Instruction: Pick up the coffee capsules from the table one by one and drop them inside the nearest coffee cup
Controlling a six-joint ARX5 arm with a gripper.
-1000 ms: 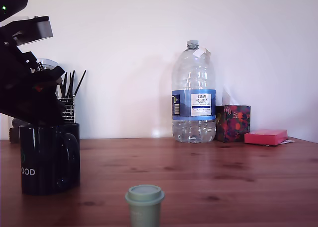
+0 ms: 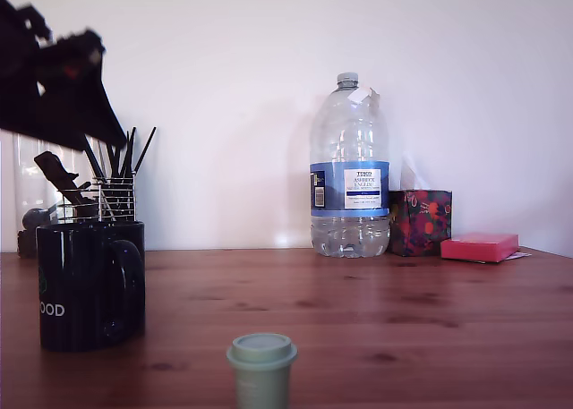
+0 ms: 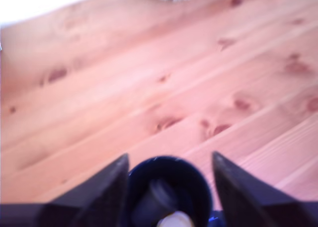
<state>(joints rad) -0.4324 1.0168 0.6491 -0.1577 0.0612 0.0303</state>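
The black coffee cup (image 2: 89, 284) with white letters "OOD" stands at the exterior view's left. One sage-green coffee capsule (image 2: 260, 370) stands upright on the wooden table, near the front edge and to the right of the cup. My arm (image 2: 54, 96) hangs blurred well above the cup. In the wrist view my gripper (image 3: 169, 156) is open, its two dark fingers (image 3: 99, 192) spread wide and holding nothing. Straight below sits the cup (image 3: 144, 175), with a pale capsule (image 3: 175, 220) lying inside it beside a darker, blurred shape.
A wire-mesh holder of black sticks (image 2: 118, 194) stands right behind the cup. At the back are a big water bottle (image 2: 349, 172), a patterned box (image 2: 421, 222) and a pink pad (image 2: 479, 246). Bare wooden table (image 2: 403, 319) stretches to the right of the capsule.
My arm has lifted from just over the cup's rim to well above it, uncovering the mesh holder behind. The capsule on the table and the cup have not moved.
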